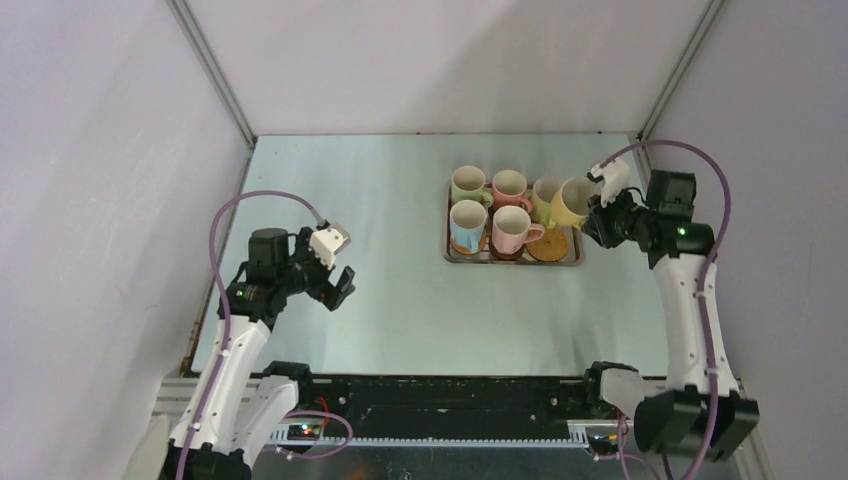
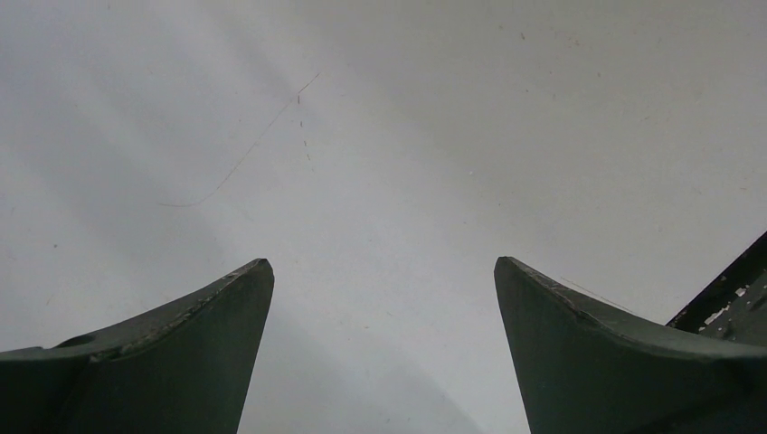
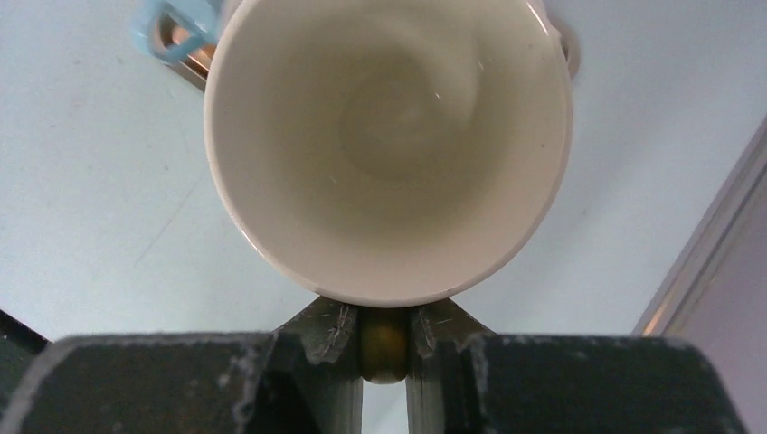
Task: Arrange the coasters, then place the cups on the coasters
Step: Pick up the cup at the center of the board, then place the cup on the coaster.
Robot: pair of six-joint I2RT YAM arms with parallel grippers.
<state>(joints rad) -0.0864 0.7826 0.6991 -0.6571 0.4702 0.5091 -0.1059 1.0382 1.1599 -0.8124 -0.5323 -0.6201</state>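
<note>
Yellow cup, top view: the yellow cup [image 1: 573, 203] hangs at the far right corner of the tray [image 1: 470, 260], tipped, with its mouth turned toward the right arm.
Right fingers, top view: the right fingers [image 1: 596, 216] pinch the cup from its right side. The forearm rises from the near right base and the wrist bends left toward the tray.
Other cups, top view: five stand in the tray: green cup [image 1: 467, 185], far pink cup [image 1: 509, 186], second yellow cup [image 1: 545, 197], blue cup [image 1: 467, 226] and near pink cup [image 1: 512, 230].
Bare coaster, top view: one tan coaster [image 1: 548, 246] lies uncovered in the near right corner of the tray, just nearer than the held cup. We cannot tell whether other coasters lie under the standing cups.
Left fingers, top view: the left fingers [image 1: 344, 285] hover spread over the bench [image 1: 380, 200], well apart from the tray, with the elbow folded.
Left wrist view: both fingers [image 2: 208, 344] stand wide apart over bare bench, with nothing between them.
Right wrist view: the fingers [image 3: 330, 330] press on the yellow handle, and the cream inside of the cup [image 3: 389, 145] faces us. The cup's axis runs straight out from the fingers.
Key relation: the right arm is the nearer to the tray. We judge that the cup is to be set down on the bare coaster in the tray.
</note>
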